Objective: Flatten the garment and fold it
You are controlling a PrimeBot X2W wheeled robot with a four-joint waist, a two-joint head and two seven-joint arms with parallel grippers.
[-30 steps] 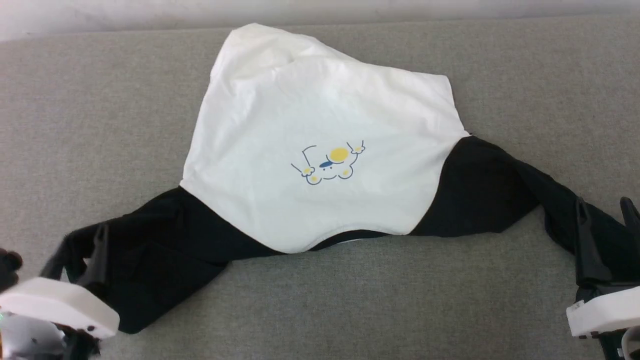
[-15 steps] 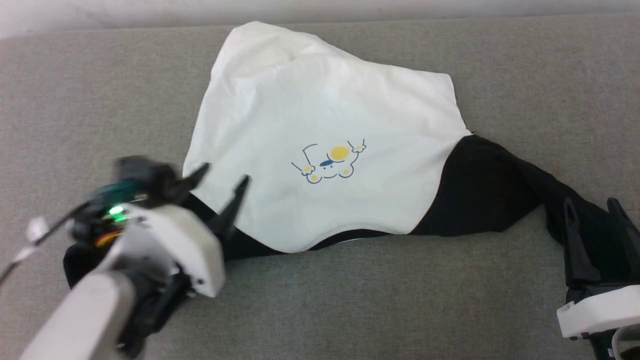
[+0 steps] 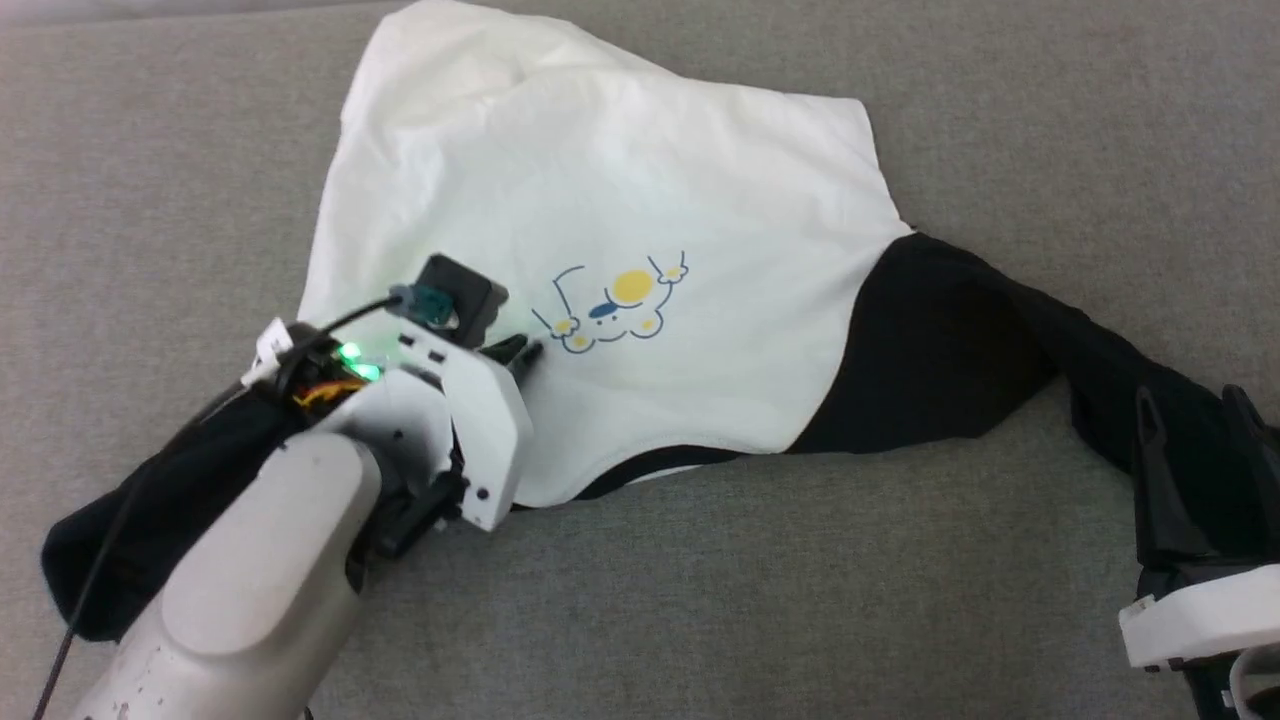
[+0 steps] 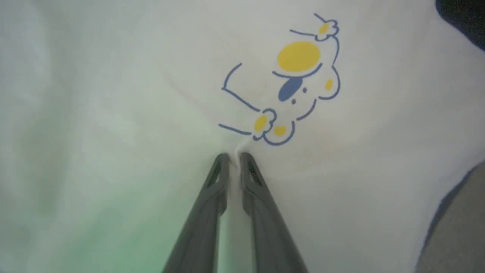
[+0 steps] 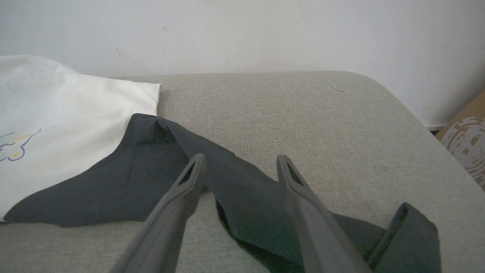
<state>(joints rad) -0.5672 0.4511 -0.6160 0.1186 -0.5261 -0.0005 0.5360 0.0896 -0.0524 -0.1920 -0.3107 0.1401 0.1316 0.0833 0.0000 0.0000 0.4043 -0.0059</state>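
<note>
You see a soft white cloth shirt with black sleeves (image 3: 620, 180), matt and faintly creased, a grey cushion of coarse woven fabric (image 3: 700, 580), smooth matt dark plastic fingers (image 4: 208, 204) on the left gripper (image 4: 234, 156) and the right gripper (image 5: 240, 161), and a smooth, slightly glossy white plastic wrist casing (image 3: 490, 430).

White, black-sleeved shirt (image 3: 600, 180) on grey upholstery (image 3: 150, 150). Left gripper (image 3: 520, 352) touches it at nine o'clock of the print (image 3: 610, 310); right gripper (image 3: 1190, 400), fingers apart, over the four-o'clock sleeve (image 3: 950, 350).
</note>
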